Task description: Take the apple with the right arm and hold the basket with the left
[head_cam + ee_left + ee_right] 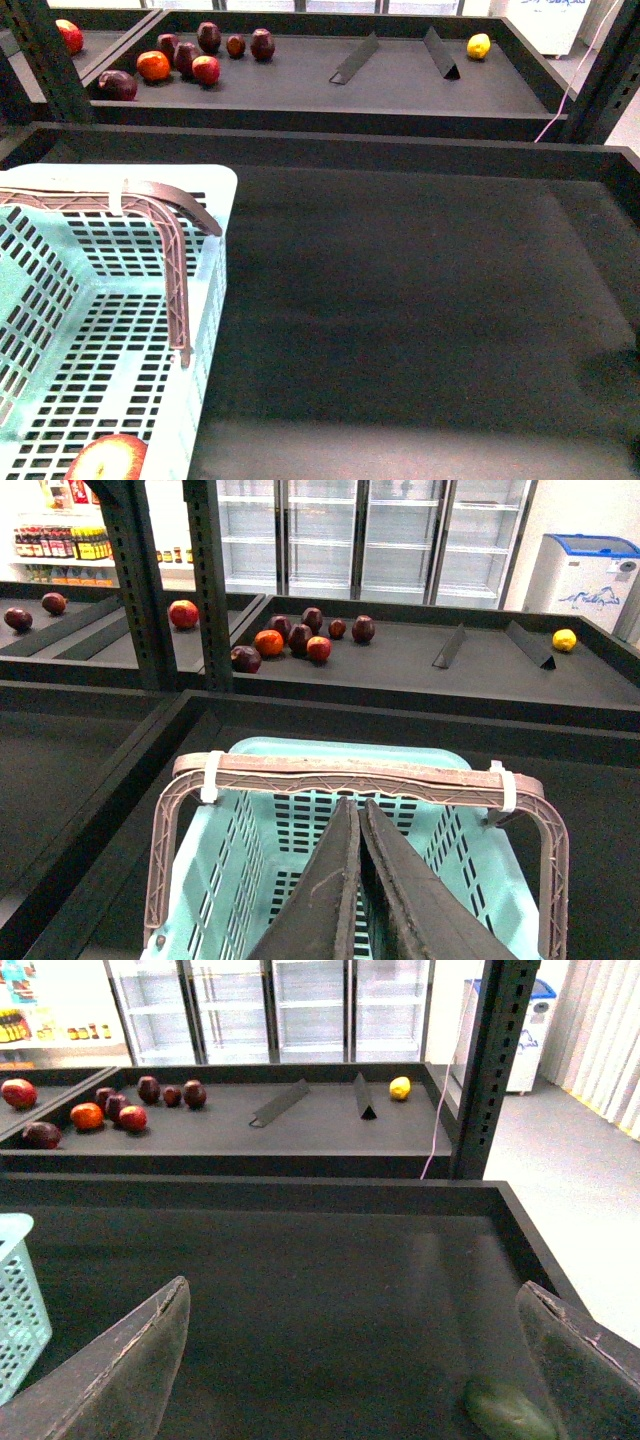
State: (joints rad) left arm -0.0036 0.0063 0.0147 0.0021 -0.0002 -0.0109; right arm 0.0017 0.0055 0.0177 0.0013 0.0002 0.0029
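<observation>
From the front, the basket [215, 200] sits at the left of the dark desk [420, 300] with the apple [108, 458] lying on its slotted floor, while small fruits [185, 58] and a lemon [479, 45] rest on the shelf behind. The left wrist view shows the left end effector [358, 880] pressed together above the basket, with glass-door fridges [360, 535] beyond. The right wrist view shows the right end effector [355, 1360] spread wide over bare desk, a green object [508, 1412] near one finger.
</observation>
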